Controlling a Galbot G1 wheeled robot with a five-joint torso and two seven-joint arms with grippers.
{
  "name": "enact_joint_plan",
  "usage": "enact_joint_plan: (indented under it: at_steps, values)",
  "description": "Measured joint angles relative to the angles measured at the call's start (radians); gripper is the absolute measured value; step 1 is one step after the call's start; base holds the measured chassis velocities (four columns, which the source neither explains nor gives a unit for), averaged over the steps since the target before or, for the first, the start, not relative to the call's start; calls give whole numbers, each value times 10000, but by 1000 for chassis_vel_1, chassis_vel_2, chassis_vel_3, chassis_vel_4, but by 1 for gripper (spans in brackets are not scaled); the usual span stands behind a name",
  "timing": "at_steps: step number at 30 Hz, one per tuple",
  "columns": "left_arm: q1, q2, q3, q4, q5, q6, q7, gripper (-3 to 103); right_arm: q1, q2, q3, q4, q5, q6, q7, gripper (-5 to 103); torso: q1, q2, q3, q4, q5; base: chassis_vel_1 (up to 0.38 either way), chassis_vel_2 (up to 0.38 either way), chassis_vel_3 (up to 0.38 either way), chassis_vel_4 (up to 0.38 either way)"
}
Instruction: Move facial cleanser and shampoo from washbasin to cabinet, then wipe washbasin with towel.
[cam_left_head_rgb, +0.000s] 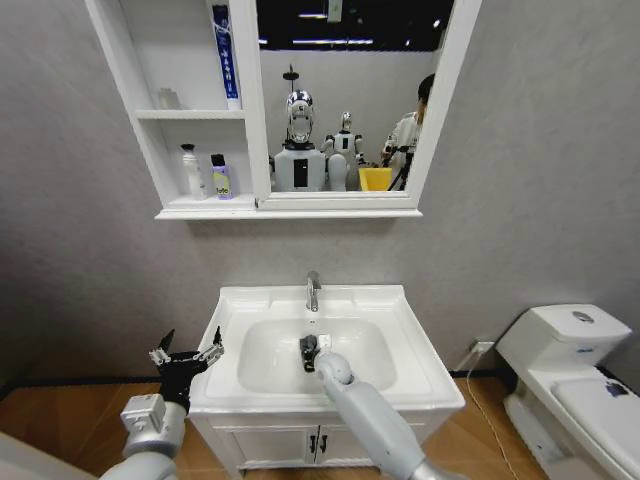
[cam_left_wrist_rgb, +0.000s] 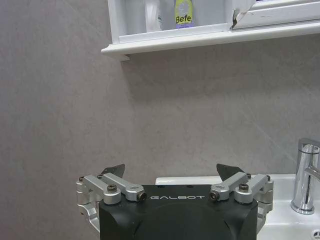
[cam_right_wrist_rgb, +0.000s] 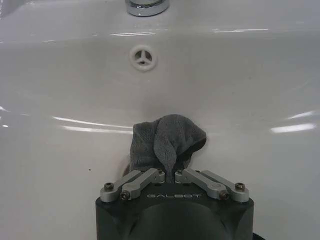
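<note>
My right gripper (cam_left_head_rgb: 308, 352) is down in the bowl of the white washbasin (cam_left_head_rgb: 420, 340), shut on the dark grey towel (cam_right_wrist_rgb: 167, 142). The towel bunches against the bowl floor, below the overflow hole (cam_right_wrist_rgb: 143, 56) and the chrome tap (cam_left_head_rgb: 313, 290). Left of the basin's rim my left gripper (cam_left_head_rgb: 185, 358) hangs open and holds nothing. On the bottom shelf of the cabinet (cam_left_head_rgb: 205, 208) stand a white bottle (cam_left_head_rgb: 190, 172) and a small bottle with a yellow-green label (cam_left_head_rgb: 220, 177). I cannot tell which is the facial cleanser and which the shampoo.
A tall blue tube (cam_left_head_rgb: 228, 55) stands on the cabinet's upper shelf beside the mirror (cam_left_head_rgb: 345, 100). A white toilet (cam_left_head_rgb: 570, 370) sits at the right. Vanity doors (cam_left_head_rgb: 315, 445) with black handles are below the basin. Grey wall lies behind, wooden floor at both sides.
</note>
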Motion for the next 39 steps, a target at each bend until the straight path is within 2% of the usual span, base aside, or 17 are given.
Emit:
enact_joint_plan:
  at_steps: [13,31,39]
  values:
    - [0,0,0,0,0,0,0,100,-113,-489,317,455,262,-144,285,3,0,0,1,-1,-2,0,0,0,0]
    - [0,0,0,0,0,0,0,100,592,565,-252,-602,-127,122,-121,3,0,0,1,1,-3,0,0,0,0]
    - [0,0,0,0,0,0,0,100,517,396,-236,-531,-126,127,-144,3,1,-1,1,0,-2,0,0,0,0]
